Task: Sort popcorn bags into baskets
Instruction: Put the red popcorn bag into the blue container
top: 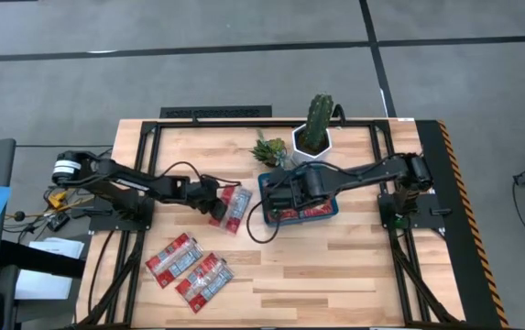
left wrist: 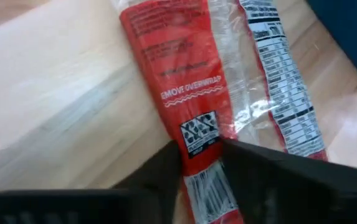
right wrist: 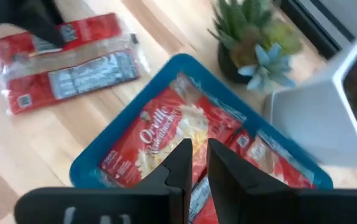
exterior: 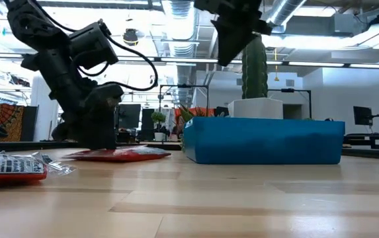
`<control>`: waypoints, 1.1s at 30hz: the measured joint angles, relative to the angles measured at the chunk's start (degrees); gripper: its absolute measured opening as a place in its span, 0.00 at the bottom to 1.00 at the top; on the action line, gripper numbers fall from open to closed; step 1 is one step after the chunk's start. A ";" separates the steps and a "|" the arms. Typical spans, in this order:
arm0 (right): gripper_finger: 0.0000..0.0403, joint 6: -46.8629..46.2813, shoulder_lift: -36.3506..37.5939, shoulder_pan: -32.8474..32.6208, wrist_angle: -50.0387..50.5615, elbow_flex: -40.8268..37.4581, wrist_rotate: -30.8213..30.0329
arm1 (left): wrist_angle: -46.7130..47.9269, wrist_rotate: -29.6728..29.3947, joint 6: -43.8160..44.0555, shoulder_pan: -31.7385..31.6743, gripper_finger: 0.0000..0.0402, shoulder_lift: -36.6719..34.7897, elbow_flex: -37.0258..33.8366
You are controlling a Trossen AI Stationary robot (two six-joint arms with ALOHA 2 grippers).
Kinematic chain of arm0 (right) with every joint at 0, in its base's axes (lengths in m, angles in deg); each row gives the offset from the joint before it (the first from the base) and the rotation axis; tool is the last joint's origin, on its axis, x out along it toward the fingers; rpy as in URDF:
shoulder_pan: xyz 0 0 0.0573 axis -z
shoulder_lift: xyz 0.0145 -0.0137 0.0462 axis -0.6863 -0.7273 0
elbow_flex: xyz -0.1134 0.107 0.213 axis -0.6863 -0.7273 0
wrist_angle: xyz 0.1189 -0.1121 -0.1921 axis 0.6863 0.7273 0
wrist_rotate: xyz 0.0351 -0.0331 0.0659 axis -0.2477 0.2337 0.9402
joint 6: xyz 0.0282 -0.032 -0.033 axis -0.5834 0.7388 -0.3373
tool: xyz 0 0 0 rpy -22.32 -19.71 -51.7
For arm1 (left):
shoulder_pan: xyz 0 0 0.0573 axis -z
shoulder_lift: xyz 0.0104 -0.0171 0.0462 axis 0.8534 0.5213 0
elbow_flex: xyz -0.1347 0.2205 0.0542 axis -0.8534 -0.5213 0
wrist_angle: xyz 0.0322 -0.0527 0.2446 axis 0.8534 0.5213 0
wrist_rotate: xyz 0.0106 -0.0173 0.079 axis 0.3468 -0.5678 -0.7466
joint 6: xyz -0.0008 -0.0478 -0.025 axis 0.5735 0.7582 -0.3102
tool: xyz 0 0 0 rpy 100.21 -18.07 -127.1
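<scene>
Left end effector (left wrist: 200, 155) pinching the edge of a flat red popcorn packet (left wrist: 178, 81) on the wooden counter (top: 335, 266), just beside the shallow teal-blue rectangular tray (top: 332, 213); right end effector (right wrist: 194, 155) nearly closed, empty, above that tray's packets.

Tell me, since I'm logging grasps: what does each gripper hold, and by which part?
The left gripper is pinching a popcorn bag lying on the table at its barcode end. The right gripper above the blue tray holds nothing.

Tray (top: 267, 181) mid-table, packets (top: 310, 213) inside; one packet (top: 234, 209) just left; cactus pot (top: 314, 147) behind.
</scene>
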 joint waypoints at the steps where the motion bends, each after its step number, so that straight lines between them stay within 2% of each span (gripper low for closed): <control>1: 0.18 1.13 0.00 -0.15 -1.39 0.00 0.16 | -0.37 0.03 0.17 0.21 0.20 0.07 -0.08; 3: 0.18 2.01 0.00 -0.39 -3.71 0.00 0.21 | -1.18 1.00 0.97 0.40 0.07 -0.29 -0.25; 5: 0.18 2.01 -0.02 -0.58 -5.91 0.00 0.37 | -1.28 2.70 1.92 0.56 0.03 -1.73 -0.32; 11: 0.18 -1.41 0.76 -0.87 -9.70 -0.02 3.57 | 0.54 4.10 3.58 0.62 0.01 -8.17 -0.41; 14: 0.22 -3.39 1.57 -1.44 -11.30 -0.04 4.91 | 1.24 2.78 4.85 0.73 0.00 -12.19 -0.45; 17: 0.31 -6.53 1.56 -1.92 -12.99 -0.01 5.18 | 1.70 0.86 5.76 0.71 0.00 -16.47 -0.44; 23: 0.55 -8.90 1.51 -1.81 -17.52 -0.04 4.14 | 2.86 -3.33 6.53 0.71 0.00 -25.43 -0.35; 26: 0.62 -9.76 1.51 -1.69 -19.47 -0.04 3.07 | 4.27 -5.10 6.87 0.71 0.00 -29.17 -0.35; 33: 0.62 -9.84 1.49 -0.79 -24.28 -0.04 3.31 | 2.64 -10.91 7.32 2.17 0.00 -38.79 -0.28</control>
